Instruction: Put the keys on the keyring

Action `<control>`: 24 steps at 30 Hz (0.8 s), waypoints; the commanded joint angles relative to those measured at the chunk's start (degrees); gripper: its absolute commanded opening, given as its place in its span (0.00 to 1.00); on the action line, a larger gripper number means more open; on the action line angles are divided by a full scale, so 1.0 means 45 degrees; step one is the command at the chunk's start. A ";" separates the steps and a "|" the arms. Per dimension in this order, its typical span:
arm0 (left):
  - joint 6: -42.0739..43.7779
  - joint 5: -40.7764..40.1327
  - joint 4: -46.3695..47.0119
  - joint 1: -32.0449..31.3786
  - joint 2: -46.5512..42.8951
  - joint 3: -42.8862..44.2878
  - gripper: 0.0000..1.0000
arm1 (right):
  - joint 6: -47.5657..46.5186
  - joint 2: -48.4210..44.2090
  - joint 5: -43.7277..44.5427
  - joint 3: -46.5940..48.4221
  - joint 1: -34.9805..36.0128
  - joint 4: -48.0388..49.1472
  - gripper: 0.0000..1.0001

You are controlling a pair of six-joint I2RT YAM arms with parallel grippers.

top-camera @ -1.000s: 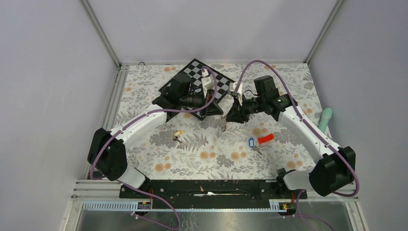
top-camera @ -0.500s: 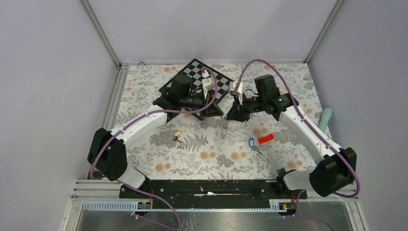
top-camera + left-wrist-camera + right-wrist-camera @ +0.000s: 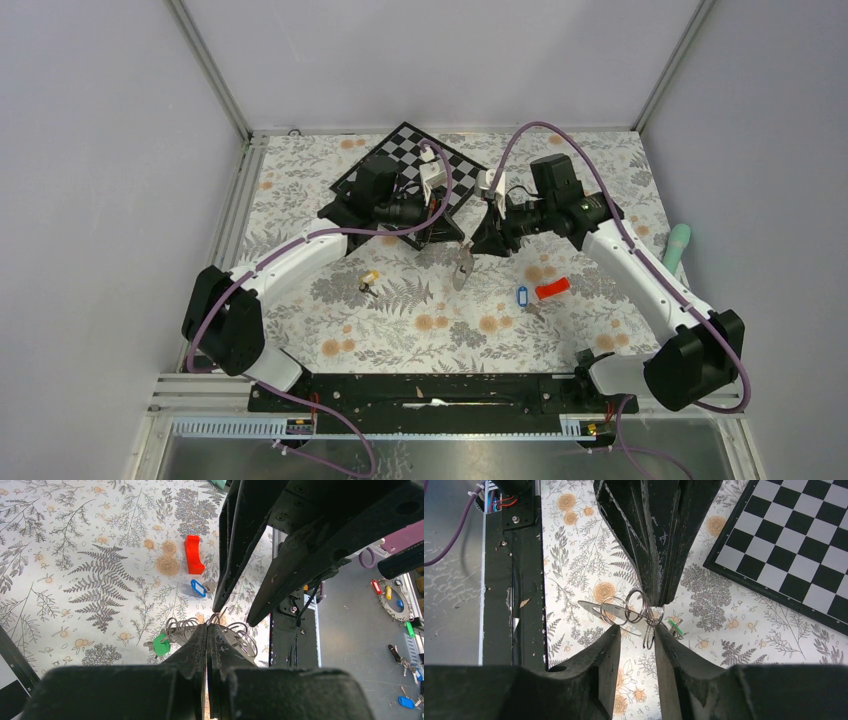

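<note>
Left gripper [image 3: 207, 627]: fingers fully closed, pinching the wire loops of the keyring [image 3: 461, 268] at their top. The keyring hangs from this grip above the floral table [image 3: 420, 335], near its middle, just in front of the checkerboard [image 3: 405, 140]. One key with a green tag [image 3: 161, 645] hangs at the keyring's loops; whether it is threaded on cannot be told. Right gripper [image 3: 636, 630]: fingers partly apart, one on each side of the keyring's lower loops, tips facing the left gripper's tips at close quarters. A clear gap shows between the right fingers and no firm hold on the loops is seen; one loop lies close to a finger, contact uncertain. The key with a yellow tag [image 3: 369, 281] lies on the table to the left of the keyring, well apart. The key with a blue tag [image 3: 520, 295] lies to the right, just beside a red block [image 3: 552, 289].
</note>
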 commanded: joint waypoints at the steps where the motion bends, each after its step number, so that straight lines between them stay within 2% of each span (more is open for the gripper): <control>1: -0.0057 -0.0276 0.0869 -0.0028 -0.0112 0.0077 0.00 | -0.0058 -0.0303 -0.0597 0.0775 0.0143 -0.0105 0.38; 24: -0.0162 -0.0143 0.0888 -0.0029 -0.0236 0.0020 0.00 | -0.0388 -0.0150 -0.0125 0.0446 0.0230 0.0082 0.37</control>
